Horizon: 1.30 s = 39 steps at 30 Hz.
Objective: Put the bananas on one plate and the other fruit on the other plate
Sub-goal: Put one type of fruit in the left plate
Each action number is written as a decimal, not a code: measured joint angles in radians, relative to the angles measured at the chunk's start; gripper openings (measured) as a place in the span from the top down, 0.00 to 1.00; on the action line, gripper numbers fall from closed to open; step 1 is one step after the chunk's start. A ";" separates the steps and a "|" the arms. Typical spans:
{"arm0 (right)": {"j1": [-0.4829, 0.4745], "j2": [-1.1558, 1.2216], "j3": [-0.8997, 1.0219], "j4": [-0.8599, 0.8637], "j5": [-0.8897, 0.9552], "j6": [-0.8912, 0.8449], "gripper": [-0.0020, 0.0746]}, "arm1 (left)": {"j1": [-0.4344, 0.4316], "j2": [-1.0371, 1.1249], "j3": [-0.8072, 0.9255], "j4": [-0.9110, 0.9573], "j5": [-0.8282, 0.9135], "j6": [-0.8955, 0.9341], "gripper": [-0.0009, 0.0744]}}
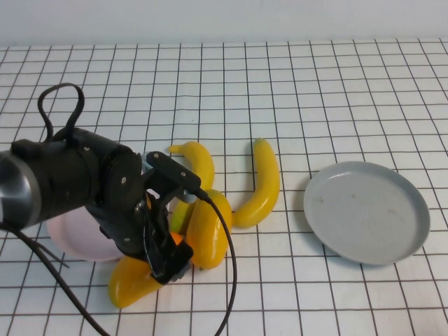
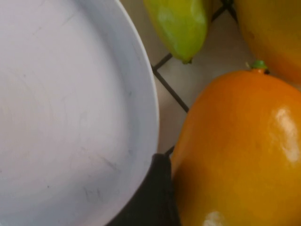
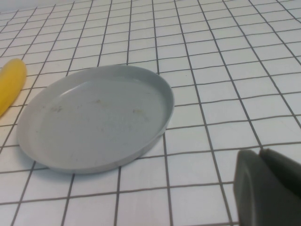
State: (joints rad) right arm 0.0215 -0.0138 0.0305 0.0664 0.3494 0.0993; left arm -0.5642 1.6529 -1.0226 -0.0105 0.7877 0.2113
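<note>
One banana (image 1: 260, 185) lies on the table left of the grey plate (image 1: 366, 210). The other banana (image 1: 198, 162) curves behind my left arm, its green tip (image 2: 181, 23) close to the pink plate (image 2: 70, 117). An orange fruit (image 1: 133, 285) lies on the table at the pink plate's (image 1: 73, 238) front edge. A yellower fruit (image 1: 208, 227) rests beside it. My left gripper (image 1: 166, 262) is low over the orange fruit (image 2: 235, 150), open, with one finger (image 2: 157, 197) at the fruit's side. My right gripper (image 3: 260, 151) is shut and empty near the grey plate (image 3: 94, 117).
The left arm's black body and cable (image 1: 227, 280) cover much of the pink plate. Both plates hold nothing that I can see. White gridded cloth (image 1: 315, 84) stretches behind and to the right.
</note>
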 joint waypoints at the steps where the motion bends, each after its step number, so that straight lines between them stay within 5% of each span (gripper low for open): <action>1: 0.000 0.000 0.000 0.000 0.000 0.000 1.00 | 0.000 0.003 0.000 0.000 -0.002 0.000 0.13; 5: 0.000 0.000 0.000 0.000 0.000 0.000 1.00 | 0.000 0.007 0.000 0.000 -0.002 -0.007 0.26; 17: 0.000 0.000 0.000 0.000 0.000 0.000 1.00 | 0.009 -0.085 -0.207 0.112 0.227 -0.056 0.26; 29: 0.000 0.000 0.000 0.000 0.000 0.000 1.00 | 0.322 -0.022 -0.251 0.154 0.149 -0.196 0.26; 39: 0.000 0.000 0.000 0.000 0.000 0.000 1.00 | 0.353 0.132 -0.251 0.125 0.055 -0.232 0.26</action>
State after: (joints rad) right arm 0.0215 -0.0138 0.0305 0.0664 0.3494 0.0993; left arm -0.2112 1.7845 -1.2734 0.1144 0.8429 -0.0210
